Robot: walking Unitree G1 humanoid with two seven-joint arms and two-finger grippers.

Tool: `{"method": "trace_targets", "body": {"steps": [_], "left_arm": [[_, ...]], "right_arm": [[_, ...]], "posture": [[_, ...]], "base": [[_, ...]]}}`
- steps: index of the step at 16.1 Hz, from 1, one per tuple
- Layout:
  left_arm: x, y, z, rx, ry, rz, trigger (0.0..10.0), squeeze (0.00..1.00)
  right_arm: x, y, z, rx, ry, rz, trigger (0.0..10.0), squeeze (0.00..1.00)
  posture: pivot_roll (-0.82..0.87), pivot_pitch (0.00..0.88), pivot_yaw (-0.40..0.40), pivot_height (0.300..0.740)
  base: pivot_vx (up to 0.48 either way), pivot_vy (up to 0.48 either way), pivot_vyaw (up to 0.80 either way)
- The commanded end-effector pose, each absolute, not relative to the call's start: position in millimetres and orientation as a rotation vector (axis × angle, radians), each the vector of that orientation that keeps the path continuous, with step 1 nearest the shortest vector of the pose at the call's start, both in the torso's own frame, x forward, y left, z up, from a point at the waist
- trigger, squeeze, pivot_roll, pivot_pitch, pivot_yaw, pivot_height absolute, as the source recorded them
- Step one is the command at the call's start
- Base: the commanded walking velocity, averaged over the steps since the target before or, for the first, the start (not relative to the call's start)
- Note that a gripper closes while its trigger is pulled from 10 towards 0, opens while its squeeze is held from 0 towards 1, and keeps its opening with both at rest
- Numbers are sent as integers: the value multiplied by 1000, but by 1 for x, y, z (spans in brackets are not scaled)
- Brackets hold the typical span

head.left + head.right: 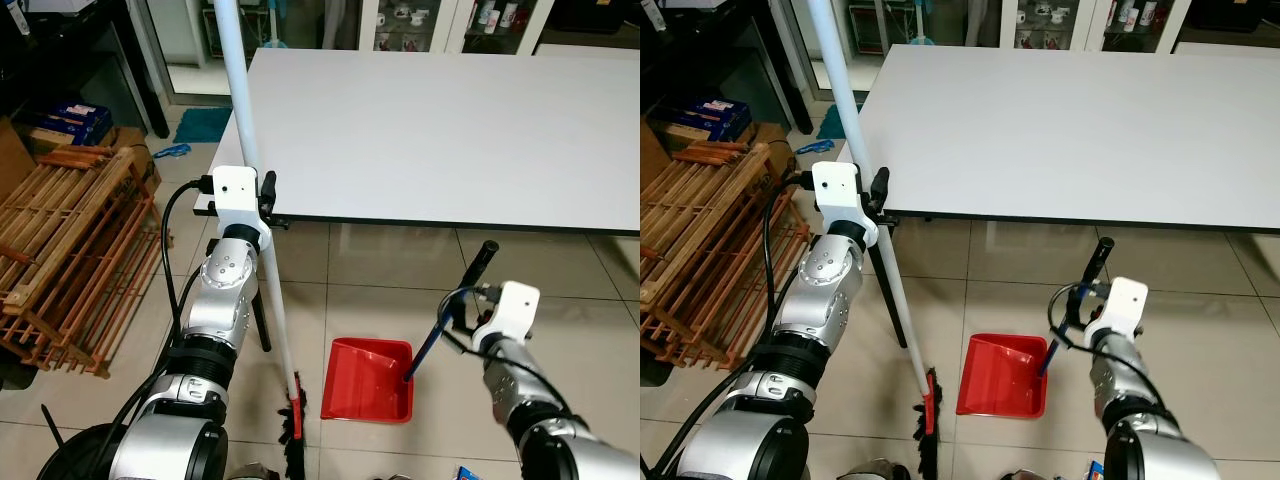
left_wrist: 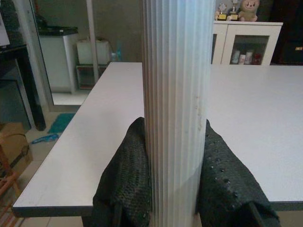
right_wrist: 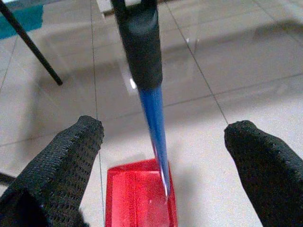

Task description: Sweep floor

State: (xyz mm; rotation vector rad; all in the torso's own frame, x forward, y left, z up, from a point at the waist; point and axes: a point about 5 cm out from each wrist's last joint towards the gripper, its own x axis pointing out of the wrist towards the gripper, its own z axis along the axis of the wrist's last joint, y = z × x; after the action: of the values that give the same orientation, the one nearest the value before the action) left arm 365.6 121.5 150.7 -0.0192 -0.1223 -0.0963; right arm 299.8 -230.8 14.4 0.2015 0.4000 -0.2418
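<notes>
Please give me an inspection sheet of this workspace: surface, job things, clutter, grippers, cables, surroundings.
Surface: beige tiled floor, glossy; no dirt can be made out.
Job's things: broom with white handle, bristles on the floor; red dustpan flat on the floor, its blue handle leaning up.
Clutter: wooden rack to the left; blue cloth on the floor.
Grippers: left gripper shut on the broom handle; right gripper open, its fingers on both sides of the dustpan handle, not touching.
Cables: black cable looping by the left arm.
Surroundings: white table; glass cabinets behind.
</notes>
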Motion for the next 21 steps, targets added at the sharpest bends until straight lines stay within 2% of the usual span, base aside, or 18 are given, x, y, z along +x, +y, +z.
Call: {"method": "trace_targets", "body": {"steps": [1,7,12,21], "left_arm": [[366,122,156,-5,-142,-97,10000,0],[365,124,157,0,-146,-96,10000,0],[365,121,157,1,-144,-98,10000,0],[367,123,158,2,-142,-93,10000,0]], "right_arm": [[304,-234,19,188,399,-242,10000,0],[319,-239,38,160,360,-225,10000,0],[318,-232,33,169,367,-214,10000,0],[317,-230,31,183,370,-213,10000,0]], "posture": [[-30,43,11,740],[-24,44,13,740],[-24,43,16,740],[-26,40,17,740]], "base": [[0,0,0],[0,0,0],[0,0,0],[322,0,0]]}}
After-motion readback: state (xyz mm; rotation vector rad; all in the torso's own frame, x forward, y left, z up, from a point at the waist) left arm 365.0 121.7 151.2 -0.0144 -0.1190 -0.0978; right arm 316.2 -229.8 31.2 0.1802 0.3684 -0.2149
